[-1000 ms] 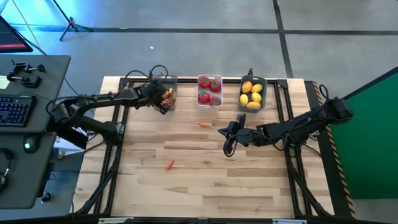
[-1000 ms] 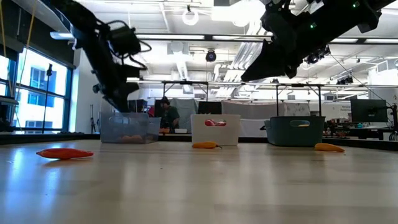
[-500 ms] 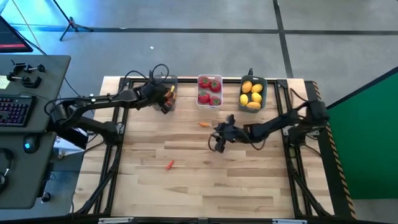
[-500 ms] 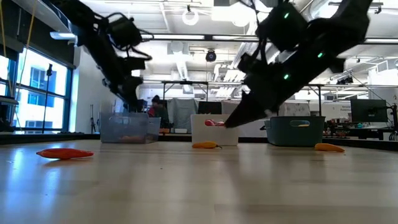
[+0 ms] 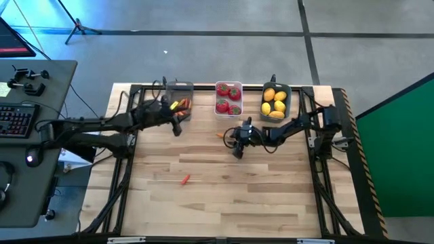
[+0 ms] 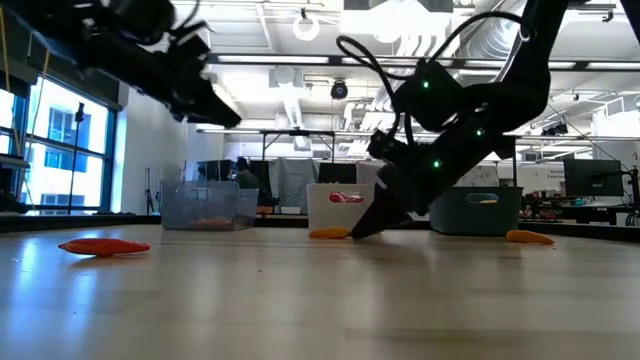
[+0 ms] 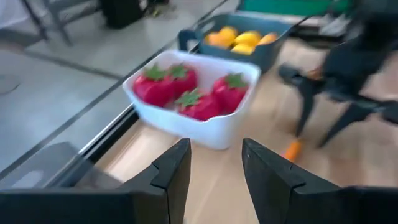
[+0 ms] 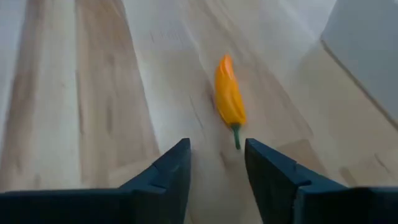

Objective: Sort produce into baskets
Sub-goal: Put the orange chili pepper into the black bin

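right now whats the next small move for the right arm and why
Probably ease the right gripper forward and close on the orange pepper: its fingers are open, the pepper lies loose on the table just ahead, in line with the gap, outside any basket.

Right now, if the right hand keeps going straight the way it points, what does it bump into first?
Probably the small orange pepper with a green stem, lying on the wooden table just ahead of the open right hand.

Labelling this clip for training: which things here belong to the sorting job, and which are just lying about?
Job: tomatoes, lemons, orange pepper, loose red piece, grey bin, white bin, teal bin.
Lying about: keyboard, tripod.
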Controlling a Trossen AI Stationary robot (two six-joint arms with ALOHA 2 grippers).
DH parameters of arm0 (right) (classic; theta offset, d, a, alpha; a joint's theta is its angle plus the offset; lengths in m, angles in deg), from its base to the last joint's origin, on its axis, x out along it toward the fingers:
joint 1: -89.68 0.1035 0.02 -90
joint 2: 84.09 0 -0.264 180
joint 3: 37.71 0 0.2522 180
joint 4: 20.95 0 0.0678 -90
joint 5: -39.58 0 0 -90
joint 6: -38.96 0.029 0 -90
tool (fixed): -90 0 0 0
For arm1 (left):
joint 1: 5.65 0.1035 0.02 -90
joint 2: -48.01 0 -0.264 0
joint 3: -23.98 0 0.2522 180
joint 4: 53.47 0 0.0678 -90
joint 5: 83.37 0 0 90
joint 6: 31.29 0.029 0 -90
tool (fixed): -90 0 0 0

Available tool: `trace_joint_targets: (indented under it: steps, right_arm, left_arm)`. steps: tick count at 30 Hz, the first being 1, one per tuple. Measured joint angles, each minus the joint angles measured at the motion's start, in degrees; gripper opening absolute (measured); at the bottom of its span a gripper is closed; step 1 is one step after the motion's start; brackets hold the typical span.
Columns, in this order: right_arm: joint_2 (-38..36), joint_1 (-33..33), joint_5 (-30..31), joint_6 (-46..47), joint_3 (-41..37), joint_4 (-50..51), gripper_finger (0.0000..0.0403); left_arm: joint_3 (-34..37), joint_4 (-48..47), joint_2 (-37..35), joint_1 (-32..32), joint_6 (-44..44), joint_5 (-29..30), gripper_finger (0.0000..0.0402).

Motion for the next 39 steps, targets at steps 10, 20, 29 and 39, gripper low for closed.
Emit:
trace_joint_targets:
  steps: [10, 20, 29, 39]
  right_arm:
    - [1.29, -3.06, -4.42, -1.05, 0.15, -2.35, 0.0062]
    - [2.53, -3.75, -10.08, -3.54, 3.50, 1.16, 0.0002]
    - [3.74, -0.41, -10.71, -3.63, 8.76, 1.39, 0.0000]
    - [6.43, 0.29, -0.67, -5.67, 26.68, 2.26, 0.0000]
  left_arm:
    - [9.64, 4.17, -14.66, -3.48, 0.33, -5.30, 0.0131]
    - [15.56, 4.27, -28.85, -5.14, -0.73, -10.27, 0.0131]
    - [18.55, 2.18, -38.80, -5.14, -1.11, -11.87, 0.0131]
    - [21.42, 1.86, -43.07, -5.12, -2.60, -11.89, 0.0131]
